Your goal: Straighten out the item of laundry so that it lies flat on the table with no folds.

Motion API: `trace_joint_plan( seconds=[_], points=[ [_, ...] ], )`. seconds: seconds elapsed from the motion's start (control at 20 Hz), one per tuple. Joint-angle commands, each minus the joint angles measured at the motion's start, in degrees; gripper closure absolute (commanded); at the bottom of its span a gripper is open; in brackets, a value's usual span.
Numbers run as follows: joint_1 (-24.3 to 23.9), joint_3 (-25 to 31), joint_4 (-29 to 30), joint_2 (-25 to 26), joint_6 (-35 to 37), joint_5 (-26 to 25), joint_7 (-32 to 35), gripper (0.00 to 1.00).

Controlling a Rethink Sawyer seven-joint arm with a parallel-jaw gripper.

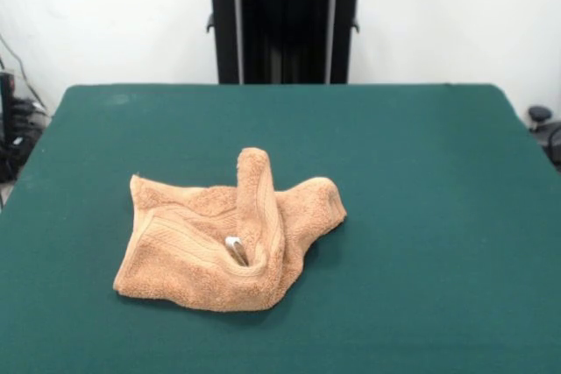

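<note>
so the towel (230, 243) is sitting a bit left of the middle of the green worktop (421, 181), nearer the front edge than the back, and it's nowhere near flat: it's bunched up with a ridge of cloth standing up through the middle like a little hump, the left part lying lower with the woven stripe showing, and the right part folded over on itself. There's a small whitish tag (235, 249) poking out of the crease near the ridge. No arm in the shot at all, just the dark stand at the back, so I can't tell anything about the fingers, wide or narrow or whatever. My read is the straightening is barely started or in between pulls, with all the real flattening left to do. Next move probably needs a pinch on a free edge or corner, maybe the right-hand lobe, then a drag outward so that ridge collapses instead of just sliding the whole bundle across the felt
</note>
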Motion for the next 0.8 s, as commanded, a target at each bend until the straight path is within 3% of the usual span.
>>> trace_joint_plan(
  seconds=[0.05, 0.3, 0.8],
  points=[
    [-0.07, 0.91, 8.68, 4.95, -1.84, -0.67, 7.29, 0.00],
    [-0.29, 1.43, 8.92, 6.83, -3.26, -0.69, 8.08, 0.00],
    [-2.92, 3.80, 9.66, 19.59, -18.99, -1.63, 10.33, 0.00]
  ],
)
